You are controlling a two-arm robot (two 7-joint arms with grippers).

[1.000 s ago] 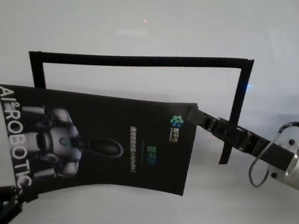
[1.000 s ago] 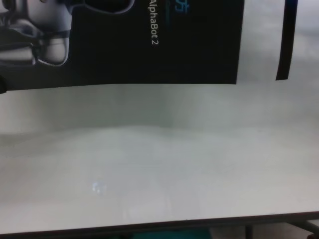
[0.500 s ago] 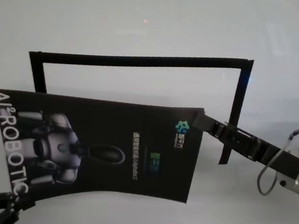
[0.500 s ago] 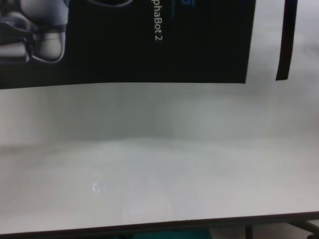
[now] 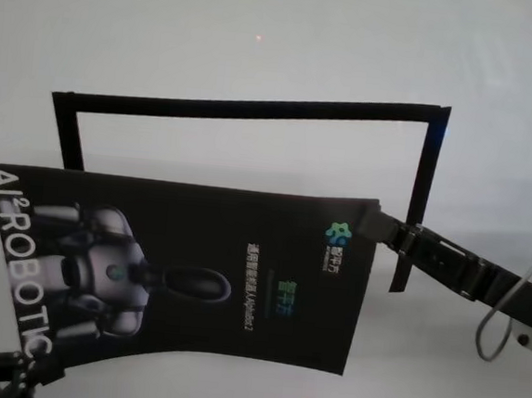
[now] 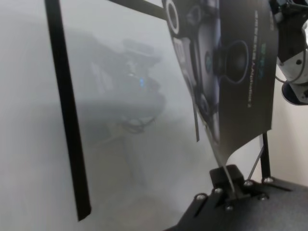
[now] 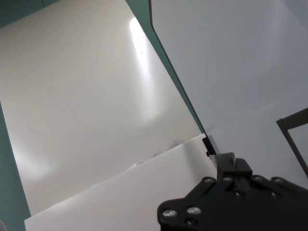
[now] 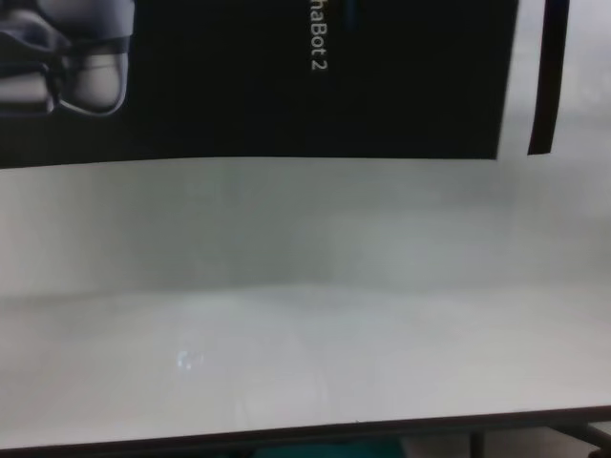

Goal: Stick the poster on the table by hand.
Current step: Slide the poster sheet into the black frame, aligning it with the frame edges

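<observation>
Two grippers hold the large black rectangular poster [image 5: 176,270] with its silver-white robot figure and white lettering above the wide plain white desk [image 5: 260,59]; from the head camera the right gripper [image 5: 376,224] is pinched onto the poster's far right corner, its dark jointed fingers running back to the right edge of view; the left gripper [image 5: 29,367] grips the near left corner by the lettering, low at the bottom left, with its fingers pressed on the sheet; the poster sags a little along its near edge, and it overlaps the near part of a frame of narrow plain black strips [image 5: 255,110] stuck flat on the desk.

On the left wrist camera the left gripper [image 6: 230,185] nips the poster's thin edge [image 6: 231,72] between closed fingers, the sheet rising away from it with a curl; one black strip [image 6: 67,110] runs along the desk beside it, and the right arm's pale body shows far off at the sheet's other end.

On the right wrist camera the right gripper [image 7: 211,147] clamps the corner of the poster's plain white back [image 7: 130,192].

From the chest camera the poster's near edge [image 8: 286,95] hangs across the top, clear of the desk's bare surface [image 8: 305,334]; a black strip end [image 8: 544,86] lies just right of it.
</observation>
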